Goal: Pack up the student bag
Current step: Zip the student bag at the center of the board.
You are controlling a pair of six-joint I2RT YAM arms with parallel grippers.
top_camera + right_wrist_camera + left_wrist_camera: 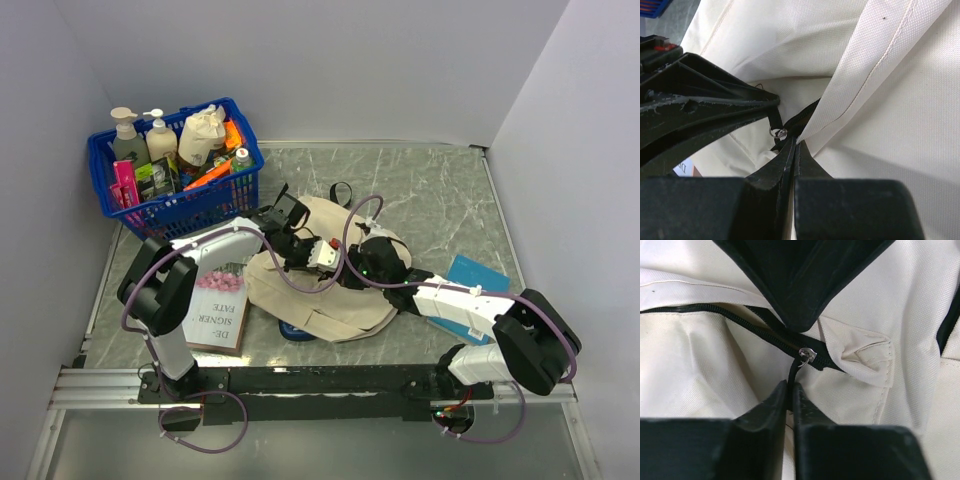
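Note:
The cream-beige student bag [320, 305] lies flat in the middle of the table. My left gripper [322, 256] is over its top; in the left wrist view [790, 386] it is shut on the black pull cord of the zipper slider [808, 355]. The black zipper [715, 310] runs left from the slider. My right gripper [358, 264] meets the left one from the right; in the right wrist view [796, 142] it is shut on the bag's fabric edge beside the zipper ring [778, 132]. The left gripper's black fingers [715, 105] show there too.
A blue plastic basket [200, 208] with bottles and a small cloth pouch stands at the back left. A book with pink flowers [218, 305] lies left of the bag. A blue book [472, 278] lies partly under my right arm. Grey walls close in the table.

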